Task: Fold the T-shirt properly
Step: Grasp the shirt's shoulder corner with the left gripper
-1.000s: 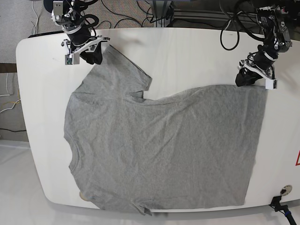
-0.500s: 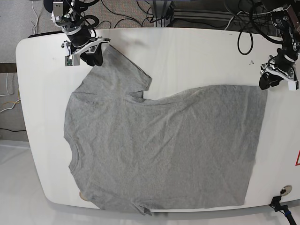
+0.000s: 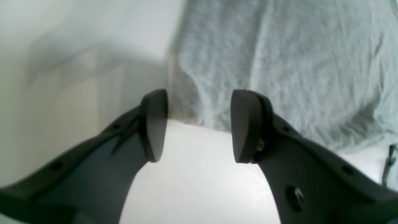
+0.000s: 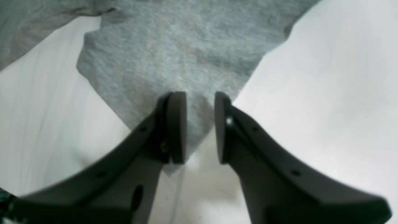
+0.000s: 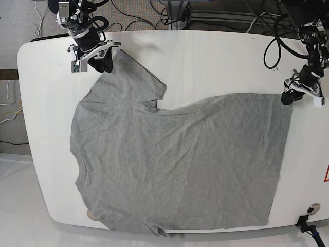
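The heather-grey T-shirt [image 5: 175, 159] lies spread flat on the white table [image 5: 216, 56], collar toward the left and hem toward the right. My right gripper [image 5: 100, 63] sits at the far sleeve's corner. In the right wrist view that gripper [image 4: 200, 127] is open by a narrow gap, straddling the sleeve tip [image 4: 174, 46], which lies flat. At the hem's far right corner is my left gripper [image 5: 289, 99]. In the left wrist view that gripper [image 3: 199, 124] is open wide and holds nothing; the hem corner [image 3: 295, 62] lies just beyond its fingertips.
Black cables [image 5: 154, 20] run along the table's far edge behind both arms. A small round fitting [image 5: 312, 208] sits at the front right corner. The shirt's near sleeve and lower hem reach the table's front edge.
My left gripper has moved right along the hem's far edge, from over the fabric to just outside the corner. The right gripper has stayed at the sleeve. The shirt has not shifted.
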